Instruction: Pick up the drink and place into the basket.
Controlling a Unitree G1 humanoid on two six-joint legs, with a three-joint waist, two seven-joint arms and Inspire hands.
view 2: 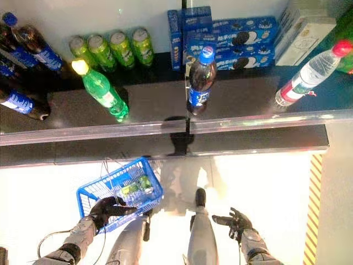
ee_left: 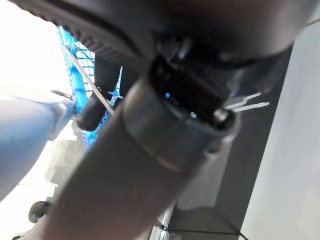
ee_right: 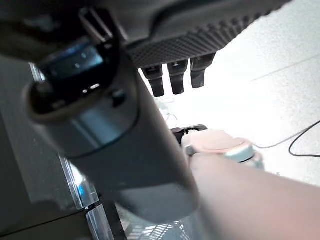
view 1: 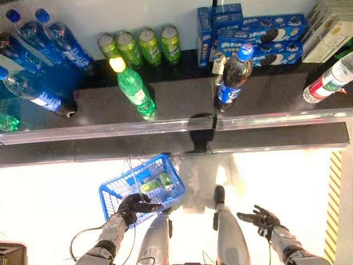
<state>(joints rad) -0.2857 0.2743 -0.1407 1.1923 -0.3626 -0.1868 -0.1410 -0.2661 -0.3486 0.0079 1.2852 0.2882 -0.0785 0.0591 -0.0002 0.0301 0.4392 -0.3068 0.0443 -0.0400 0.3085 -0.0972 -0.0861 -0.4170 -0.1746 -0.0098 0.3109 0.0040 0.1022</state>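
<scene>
My left hand (view 1: 134, 205) is shut on the thin wire handles of the blue basket (view 1: 128, 176), which hangs low at the left in front of me. Green cans (view 1: 157, 183) lie inside it. The basket's mesh (ee_left: 75, 75) also shows in the left wrist view. My right hand (view 1: 263, 220) is low at the right, open and empty, with its fingers (ee_right: 172, 80) straight. On the dark shelf (view 1: 176, 99) ahead stand a green bottle (view 1: 132, 87), a dark cola bottle with a blue cap (view 1: 233, 77) and a row of green cans (view 1: 140, 44).
Blue-labelled bottles (view 1: 38, 41) crowd the shelf's left end. A clear bottle with a red label (view 1: 328, 83) stands at its right. Blue cookie boxes (view 1: 259, 38) are stacked at the back. The shelf has a clear front lip (view 1: 165, 131). Yellow-black tape (view 1: 333, 204) marks the floor at the right.
</scene>
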